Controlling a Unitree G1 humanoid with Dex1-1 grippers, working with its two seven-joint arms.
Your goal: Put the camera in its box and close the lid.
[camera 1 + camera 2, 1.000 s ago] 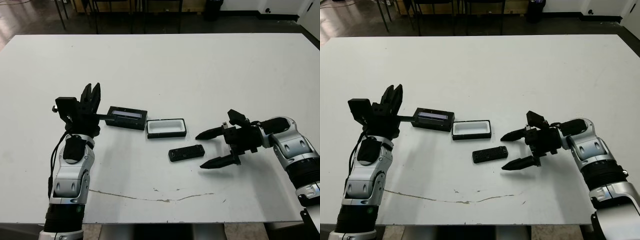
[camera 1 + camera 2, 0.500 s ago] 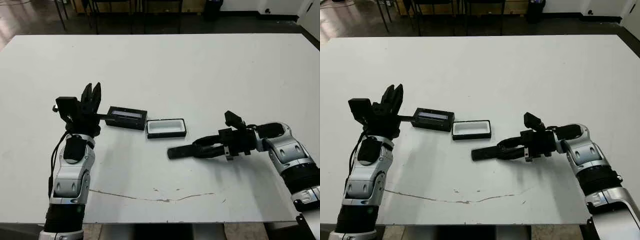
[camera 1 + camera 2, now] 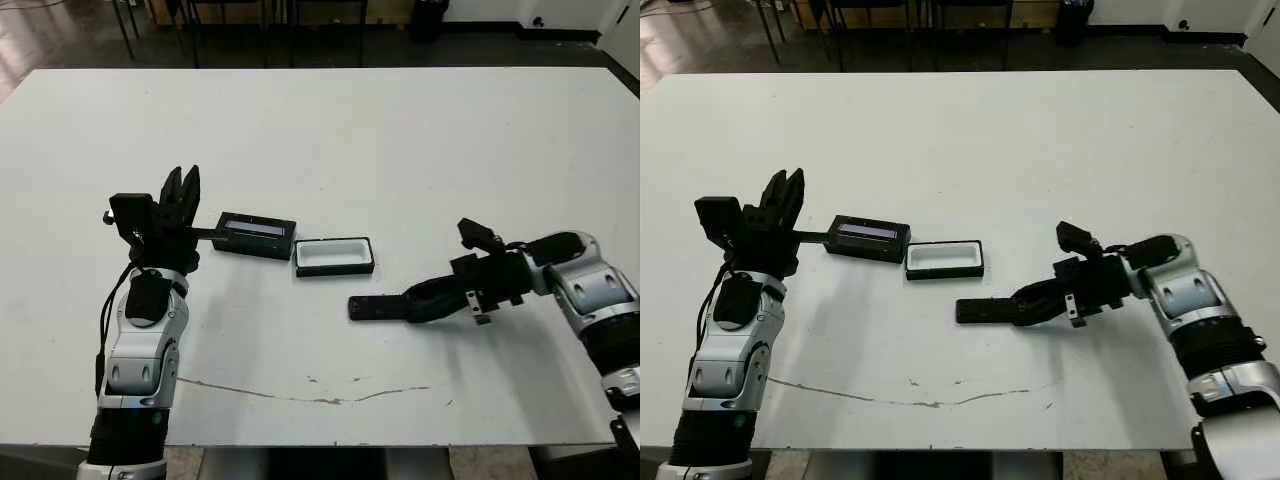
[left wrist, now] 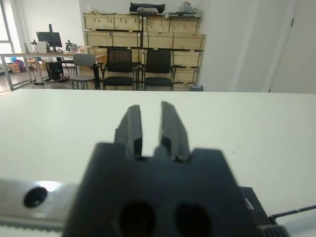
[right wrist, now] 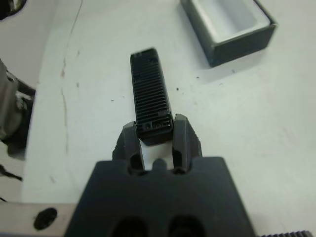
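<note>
The camera (image 3: pixel 375 307), a slim black ribbed bar, sits low over the table in front of the box, and my right gripper (image 3: pixel 408 301) is shut on its right end. In the right wrist view the fingers (image 5: pixel 183 133) clamp the near end of the camera (image 5: pixel 150 94). Its box (image 3: pixel 335 269), a white-lined black tray, stands open just behind the camera. The lid (image 3: pixel 254 235), a flat black slab with a pale strip, lies left of the box. My left gripper (image 3: pixel 182 188) is raised left of the lid, shut on nothing.
A thin dark scratch line (image 3: pixel 300 392) runs across the table near its front edge. Chairs and wooden crates (image 4: pixel 143 44) stand beyond the table's far side.
My right gripper went from open around the camera to shut on its right end, then drew it slightly right and toward the front. The left arm stayed still.
</note>
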